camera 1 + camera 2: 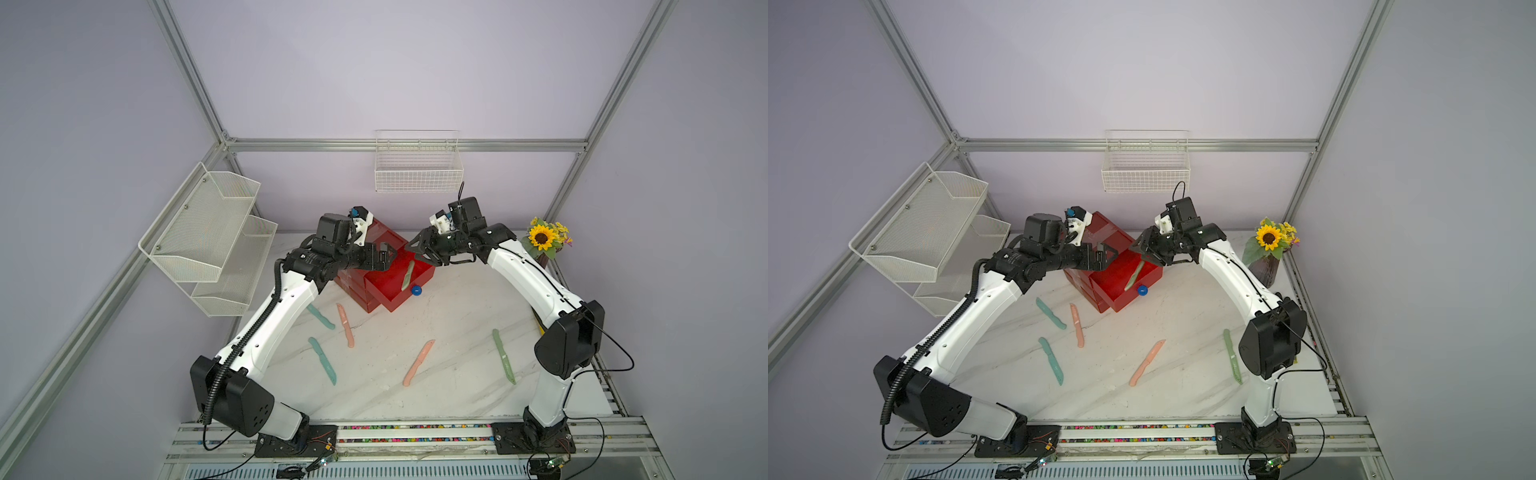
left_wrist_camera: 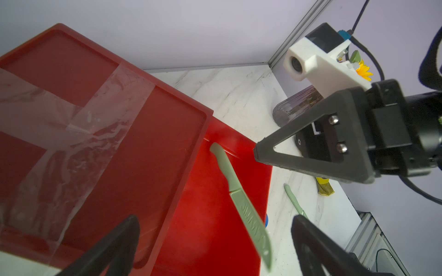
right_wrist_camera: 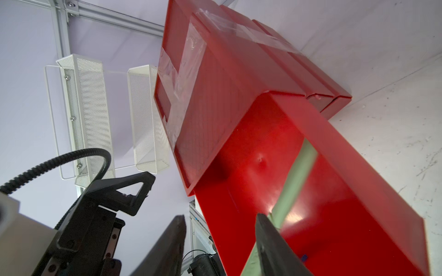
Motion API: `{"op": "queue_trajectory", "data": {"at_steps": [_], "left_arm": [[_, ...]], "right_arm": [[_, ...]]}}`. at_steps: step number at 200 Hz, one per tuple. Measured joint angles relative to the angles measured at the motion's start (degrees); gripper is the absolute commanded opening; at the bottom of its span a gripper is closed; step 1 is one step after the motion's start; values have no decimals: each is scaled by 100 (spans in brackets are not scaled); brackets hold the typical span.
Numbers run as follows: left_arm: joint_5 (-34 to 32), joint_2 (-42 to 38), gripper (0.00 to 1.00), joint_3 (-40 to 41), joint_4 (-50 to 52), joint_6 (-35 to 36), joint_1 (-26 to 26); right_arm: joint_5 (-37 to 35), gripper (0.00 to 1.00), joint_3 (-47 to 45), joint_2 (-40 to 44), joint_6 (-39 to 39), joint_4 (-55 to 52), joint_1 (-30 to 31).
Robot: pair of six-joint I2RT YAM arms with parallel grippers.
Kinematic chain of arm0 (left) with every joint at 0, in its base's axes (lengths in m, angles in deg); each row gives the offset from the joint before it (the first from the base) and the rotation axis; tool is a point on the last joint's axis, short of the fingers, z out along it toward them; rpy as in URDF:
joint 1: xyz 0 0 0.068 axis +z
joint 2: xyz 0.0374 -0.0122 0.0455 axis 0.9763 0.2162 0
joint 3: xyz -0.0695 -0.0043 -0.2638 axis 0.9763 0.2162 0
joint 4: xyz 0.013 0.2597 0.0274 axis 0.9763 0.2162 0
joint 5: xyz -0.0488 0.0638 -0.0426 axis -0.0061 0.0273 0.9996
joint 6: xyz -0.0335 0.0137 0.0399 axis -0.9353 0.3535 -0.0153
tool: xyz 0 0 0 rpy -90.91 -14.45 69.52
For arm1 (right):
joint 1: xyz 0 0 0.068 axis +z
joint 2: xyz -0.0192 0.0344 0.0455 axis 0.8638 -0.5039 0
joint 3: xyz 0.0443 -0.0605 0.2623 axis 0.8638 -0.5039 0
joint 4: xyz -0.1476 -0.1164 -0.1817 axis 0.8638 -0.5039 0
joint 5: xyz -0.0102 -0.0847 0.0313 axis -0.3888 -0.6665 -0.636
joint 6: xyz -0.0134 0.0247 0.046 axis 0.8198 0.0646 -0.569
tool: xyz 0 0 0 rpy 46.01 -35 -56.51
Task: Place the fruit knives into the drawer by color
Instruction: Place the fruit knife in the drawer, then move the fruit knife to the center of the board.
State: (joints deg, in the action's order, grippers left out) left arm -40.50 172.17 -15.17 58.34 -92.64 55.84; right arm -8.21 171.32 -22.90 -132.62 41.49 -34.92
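While the pale green knife is seen inside the pulled-out top drawer of the red cabinet, its rounded handle end toward the cabinet and its blade toward the blue knob, it cannot be told whether it lies flat or leans on the front wall. Its blade end is smeared in the left wrist view, so it is judged unsettled. The jaws of the right gripper are parted over the drawer's far end with nothing pinched between them, though one finger is seen right against the knife. The jaws of the left gripper are spread wide and empty by the cabinet's top edge. If the right arm is drawn back across the handle, the knife could be snagged and flicked out. A blade left propped on the rim could keep the drawer from being shut. With both arms so near, a knock is possible. The knife is slim and one matte colour throughout, with raised lettering on the blade and a small step where the handle begins. A second pale green knife is left well apart on the desk.
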Motion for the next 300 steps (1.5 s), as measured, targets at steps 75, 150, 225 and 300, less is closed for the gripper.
{"op": "queue_trajectory", "data": {"at_steps": [75, 150, 225, 300], "left_arm": [[157, 24, 100, 2, -122, -55, 28], [350, 396, 100, -179, -195, -162, -321], [457, 472, 100, -328, -238, -203, -474], [474, 472, 100, -328, -245, -201, -476]], "right_arm": [[-1040, 53, -1421, 1274, 824, -339, -83], [-2798, 97, -4642, 2905, 1200, -892, -184], [-3532, 97, -5995, 3064, 1043, -1069, -1110], [-3484, 97, -5995, 1827, 1056, -522, -1644]]}}
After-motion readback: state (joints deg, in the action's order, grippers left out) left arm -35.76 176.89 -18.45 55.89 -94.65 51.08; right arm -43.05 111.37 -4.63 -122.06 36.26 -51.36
